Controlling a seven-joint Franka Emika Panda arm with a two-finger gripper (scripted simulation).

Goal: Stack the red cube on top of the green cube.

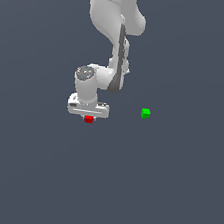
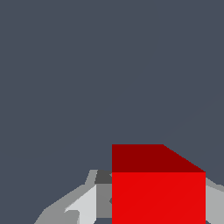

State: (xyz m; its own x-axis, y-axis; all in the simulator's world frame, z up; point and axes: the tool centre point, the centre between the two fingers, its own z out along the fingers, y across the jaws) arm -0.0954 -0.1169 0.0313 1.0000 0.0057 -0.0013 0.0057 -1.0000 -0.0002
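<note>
The red cube (image 1: 88, 119) sits directly under the white hand of my gripper (image 1: 88, 117), toward the exterior view's left. In the wrist view the red cube (image 2: 158, 192) looms large and fills the gap between my gripper's (image 2: 153, 212) grey fingers (image 2: 85, 208), one on each side and both against its faces, so the gripper is shut on it. I cannot tell whether the cube rests on the floor or hangs just above it. The green cube (image 1: 145, 113) stands alone to the exterior view's right, well apart from the gripper. It is out of the wrist view.
A flat dark grey-blue floor (image 1: 163, 192) spreads all around. The white arm (image 1: 116, 24) comes down from the top of the exterior view above the gripper.
</note>
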